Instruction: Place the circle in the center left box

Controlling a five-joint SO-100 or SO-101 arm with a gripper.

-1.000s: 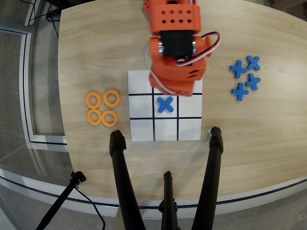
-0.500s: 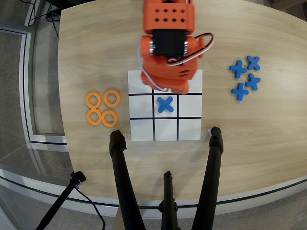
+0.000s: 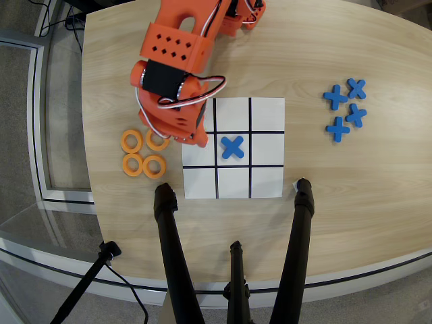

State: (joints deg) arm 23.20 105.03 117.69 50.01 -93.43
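Several orange rings lie in a cluster on the wood left of the paper grid; the circle (image 3: 154, 166) at the front right is fully visible, and the back right ring (image 3: 157, 142) is partly covered by the arm. My orange gripper (image 3: 182, 133) hangs over that ring and the grid's left edge. Its jaws are hidden under the arm's own body. The center left box (image 3: 267, 148) is the white middle-row cell at the left end of the grid, and it holds nothing. A blue X (image 3: 233, 147) sits in the middle cell.
Several loose blue crosses (image 3: 345, 108) lie on the table at the right. Black stand legs (image 3: 172, 243) (image 3: 301, 223) rise from the near table edge just in front of the grid. The table's left edge (image 3: 86, 135) runs close to the rings.
The arm has swung from above the grid's back row to the left, and now hangs over the ring cluster. The rings and the blue X have not moved.
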